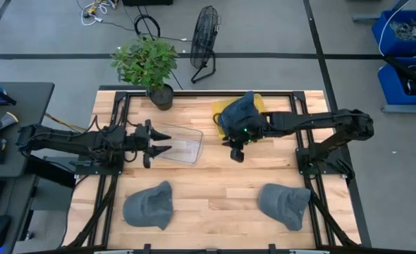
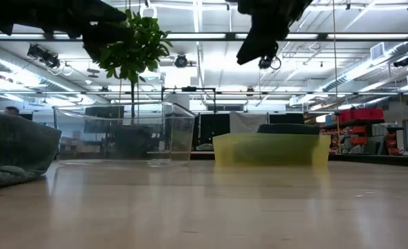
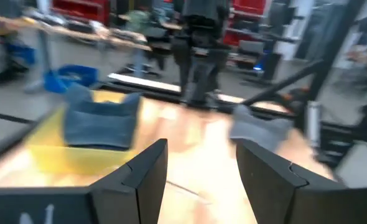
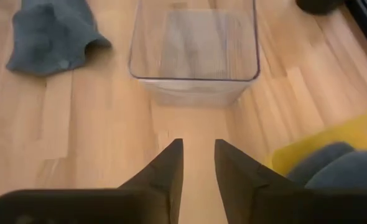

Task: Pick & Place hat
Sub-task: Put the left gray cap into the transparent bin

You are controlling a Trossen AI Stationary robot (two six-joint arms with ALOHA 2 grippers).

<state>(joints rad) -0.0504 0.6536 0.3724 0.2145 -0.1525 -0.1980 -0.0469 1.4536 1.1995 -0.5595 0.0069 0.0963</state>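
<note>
A blue-grey hat (image 1: 240, 113) lies in the yellow bin (image 1: 259, 101), heaped above its rim; the left wrist view also shows this hat (image 3: 102, 121). Two more grey hats rest flat on the wood, one near-left (image 1: 148, 206) and one near-right (image 1: 284, 203). My right gripper (image 1: 236, 154) hangs in the air just near-side of the yellow bin, fingers a little apart and empty (image 4: 199, 149). My left gripper (image 1: 167, 141) is open and empty (image 3: 199, 165), held level at the left rim of the clear bin (image 1: 183, 143).
A potted plant (image 1: 151, 67) stands at the table's far edge, left of the yellow bin. The clear bin (image 4: 196, 46) has nothing in it. Bare wood lies between the two near hats and between the bins. A floor fan (image 1: 204, 42) stands beyond the table.
</note>
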